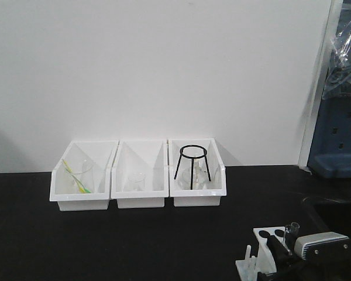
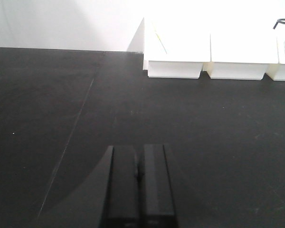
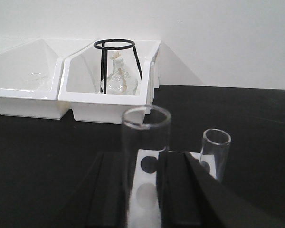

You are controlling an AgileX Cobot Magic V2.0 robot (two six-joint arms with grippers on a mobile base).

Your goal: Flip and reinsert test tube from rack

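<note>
The small white rack stands on the black table at the lower right, with upright pegs on its near side. My right gripper is shut on a clear glass test tube, held upright with its open mouth up, over the rack's top plate and its round holes. A second clear tube stands in the rack just to the right. The right gripper also shows in the front view beside a tube. My left gripper is shut and empty over bare table.
Three white open-front bins stand in a row at the back against the wall: the left one holds a beaker with yellow-green sticks, the middle one a small beaker, the right one a black wire tripod and a glass flask.
</note>
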